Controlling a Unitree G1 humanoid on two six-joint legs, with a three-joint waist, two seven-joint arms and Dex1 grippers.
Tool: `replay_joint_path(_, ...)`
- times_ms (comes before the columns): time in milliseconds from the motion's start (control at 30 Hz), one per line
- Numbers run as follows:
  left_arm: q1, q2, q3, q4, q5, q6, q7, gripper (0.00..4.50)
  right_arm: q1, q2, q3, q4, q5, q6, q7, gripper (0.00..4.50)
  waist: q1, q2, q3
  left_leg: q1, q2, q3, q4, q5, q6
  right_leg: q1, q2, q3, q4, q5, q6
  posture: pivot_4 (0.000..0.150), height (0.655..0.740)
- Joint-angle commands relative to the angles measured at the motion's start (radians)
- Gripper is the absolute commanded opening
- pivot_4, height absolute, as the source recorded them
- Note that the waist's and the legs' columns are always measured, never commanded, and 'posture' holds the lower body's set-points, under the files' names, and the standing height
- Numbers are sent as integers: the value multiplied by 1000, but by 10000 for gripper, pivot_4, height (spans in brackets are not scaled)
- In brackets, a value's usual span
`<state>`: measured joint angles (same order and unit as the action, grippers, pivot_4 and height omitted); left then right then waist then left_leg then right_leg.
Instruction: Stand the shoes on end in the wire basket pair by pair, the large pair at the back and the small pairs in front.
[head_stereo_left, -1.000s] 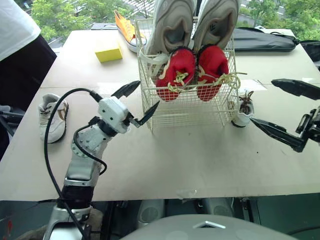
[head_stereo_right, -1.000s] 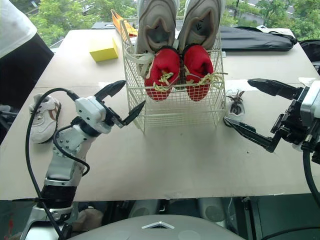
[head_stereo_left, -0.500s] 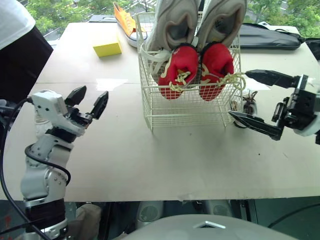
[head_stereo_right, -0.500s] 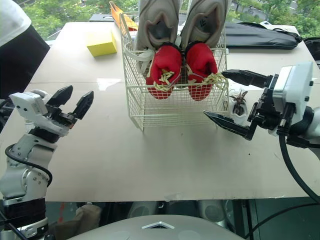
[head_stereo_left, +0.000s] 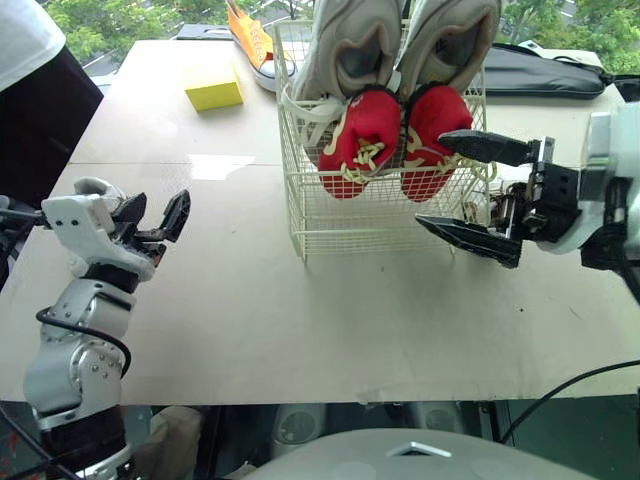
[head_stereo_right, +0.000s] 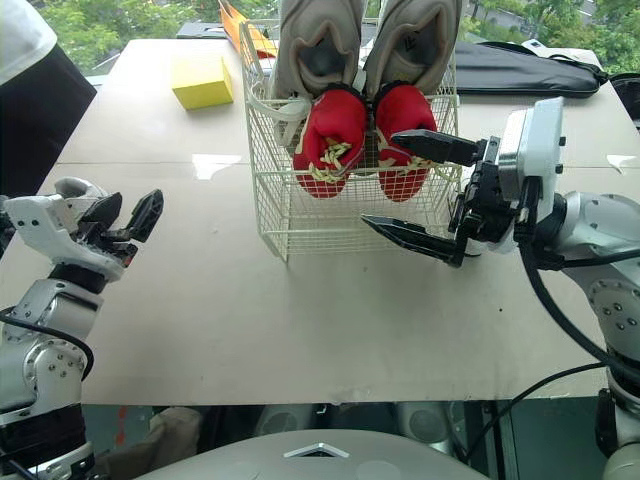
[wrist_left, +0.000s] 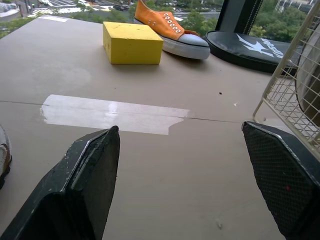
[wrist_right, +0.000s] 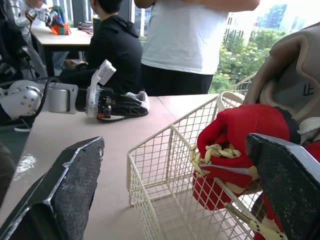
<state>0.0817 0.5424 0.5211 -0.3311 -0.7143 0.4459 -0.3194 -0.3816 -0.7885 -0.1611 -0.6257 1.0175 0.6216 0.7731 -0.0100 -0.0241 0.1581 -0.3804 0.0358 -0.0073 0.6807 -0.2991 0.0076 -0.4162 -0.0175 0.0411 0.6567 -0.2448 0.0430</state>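
Note:
The white wire basket (head_stereo_left: 345, 215) stands mid-table. Two large grey shoes (head_stereo_left: 350, 45) stand on end at its back, and two red shoes (head_stereo_left: 360, 140) stand in front of them. My right gripper (head_stereo_left: 430, 178) is open, level with the basket's front right side, one finger by the red shoes and one low beside the wire. A small white shoe with brown laces (head_stereo_left: 497, 205) shows partly behind it. My left gripper (head_stereo_left: 160, 200) is open at the table's left, just in front of a white sneaker (head_stereo_left: 97, 185), which it mostly hides.
An orange shoe (head_stereo_left: 250, 40) and a yellow block (head_stereo_left: 213, 93) lie at the back left. A black bag (head_stereo_left: 540, 75) lies at the back right. A person in a white top (head_stereo_left: 30, 60) stands at the table's left edge.
My left arm swung left, away from the basket, to the white sneaker. My right gripper moved left from the table's right side to the basket's front right. Both stayed open.

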Motion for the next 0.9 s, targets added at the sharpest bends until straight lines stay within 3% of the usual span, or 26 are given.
replay_joint_path(33,34,18,65,-67,-28,21,-2,42461,-20,-18,-9,-16,54,21,39,45000,-3,0,0,0,0,0,0,0,0,0,0,0,0,0,0,1500,7400)
replay_joint_path(200,111,34,72,-172,-86,63,-60,42461,65,-47,-62,-22,15,27,46,45000,0,0,0,0,1,0,0,0,0,0,0,0,1,0,0,1500,7400)
replay_joint_path(333,113,79,42,-288,-279,137,-178,42461,349,-129,-288,-96,-9,73,47,45000,35,-1,0,-2,-1,0,0,0,0,0,-2,-1,-1,0,0,1500,7400)
replay_joint_path(533,55,249,-34,-358,-432,241,-333,42461,614,-106,-491,-167,-66,96,-40,45000,17,1,1,1,-2,2,0,0,0,1,1,2,-1,-1,-1,1500,7400)
replay_joint_path(667,-107,376,-142,-372,-478,292,-461,42461,690,-124,-436,-210,-248,203,-251,45000,6,0,1,2,-2,5,2,0,0,2,5,2,2,-3,-2,1500,7400)
replay_joint_path(733,-195,399,-194,-374,-527,320,-460,42461,622,-92,-358,-168,-251,277,-365,45000,-2,0,1,2,-1,5,3,0,0,1,5,2,2,-4,-2,1500,7400)
replay_joint_path(900,-351,394,-324,-385,-465,326,-456,42461,457,64,-185,-118,-337,411,-621,45000,-6,1,2,2,-2,5,3,0,0,-1,7,6,3,-1,-4,1500,7400)
